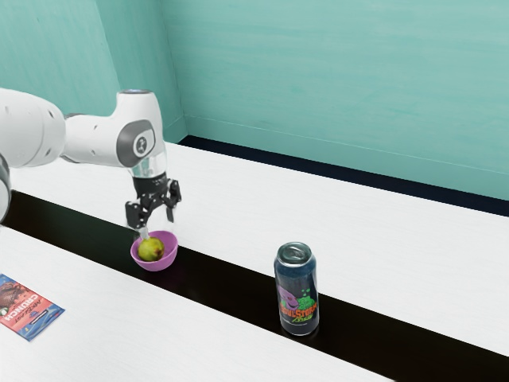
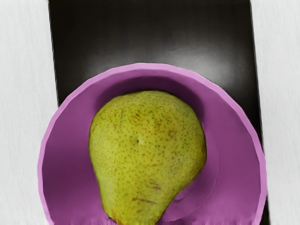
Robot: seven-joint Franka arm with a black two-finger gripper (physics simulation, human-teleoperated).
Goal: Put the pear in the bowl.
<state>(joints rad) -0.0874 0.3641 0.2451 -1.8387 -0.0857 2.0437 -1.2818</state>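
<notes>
Pear [image 2: 147, 136]: lies on its side inside the bowl [image 1: 169, 256], a little toward 8 o'clock as seen in the exterior view. Handling, by judgement: firm, moderately light; smooth skin may slip on the taper and bruise under excess force. Grip point, if a regrasp is required: opposite sides of the broad belly, moderate closure; avoid the narrow neck.

Hand [image 1: 157, 228]: released, fingers apart, above the bowl at 12 o'clock. Placement appears complete; the next move is a straight lift. Caution: a finger could catch the pear or rim and tip the bowl.

Bowl: upright on the dark strip [image 1: 215, 288] of the table [image 1: 246, 211]. From the bowl, can [image 1: 297, 290] at 4 o'clock, standing; packet [image 1: 29, 309] at 8 o'clock, flat.
</notes>
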